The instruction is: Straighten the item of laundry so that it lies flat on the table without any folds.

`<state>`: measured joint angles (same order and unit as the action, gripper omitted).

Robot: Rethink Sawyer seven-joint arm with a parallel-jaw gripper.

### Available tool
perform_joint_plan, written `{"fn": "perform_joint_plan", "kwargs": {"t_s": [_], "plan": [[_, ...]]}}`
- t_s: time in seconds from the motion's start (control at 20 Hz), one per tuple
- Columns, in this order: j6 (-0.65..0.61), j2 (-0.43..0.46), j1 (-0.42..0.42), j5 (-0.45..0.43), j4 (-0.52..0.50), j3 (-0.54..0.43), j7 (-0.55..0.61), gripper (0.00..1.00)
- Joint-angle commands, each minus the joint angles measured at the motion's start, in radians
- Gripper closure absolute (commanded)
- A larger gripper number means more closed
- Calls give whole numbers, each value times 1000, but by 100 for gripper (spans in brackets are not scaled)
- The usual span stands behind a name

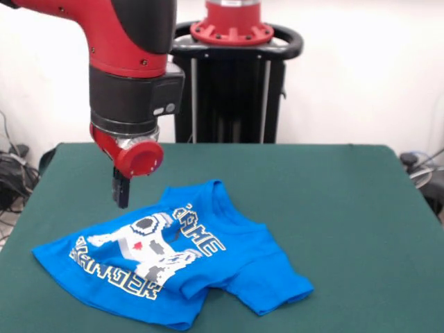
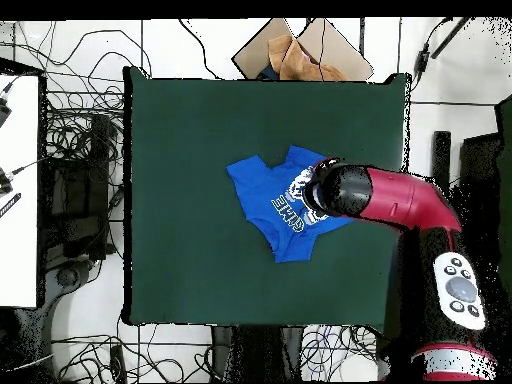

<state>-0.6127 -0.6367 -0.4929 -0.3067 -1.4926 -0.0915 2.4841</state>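
I see the table [image 1: 361,208] first: a wide green surface, much larger than what lies on it, so there is plenty of free cloth on every side for spreading. The arm [image 2: 400,198] comes next; in the overhead view it reaches from the base across to the garment and covers one end of it, and in the front view its wrist points down over the far edge of the shirt.

The item of laundry [image 1: 229,267] lies toward the middle of the table, a little to the front. It is not flat. The body is bunched, the white print [image 1: 149,246] is bent so that the letters run in two directions, and one sleeve or corner sticks out to the side while a fold lifts near the collar. I judge the task as only begun, because several folds are left.

The gripper [image 1: 122,189] hangs well above the far edge of the shirt, near the print. I think it is placed there to take an edge and pull it outward. Its tips look dark and close together, but from this angle I cannot tell whether they are closed or parted.
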Motion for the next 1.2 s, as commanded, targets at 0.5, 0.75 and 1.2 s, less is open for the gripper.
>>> {"fn": "perform_joint_plan", "kwargs": {"t_s": [0.5, 0.75, 1.2], "plan": [[-159, -136, -88, 33, -174, -232, -229, 100], [-158, -186, -69, 32, -236, -230, -176, 100], [-14, -146, -31, -3, -276, -211, -36, 100]]}}
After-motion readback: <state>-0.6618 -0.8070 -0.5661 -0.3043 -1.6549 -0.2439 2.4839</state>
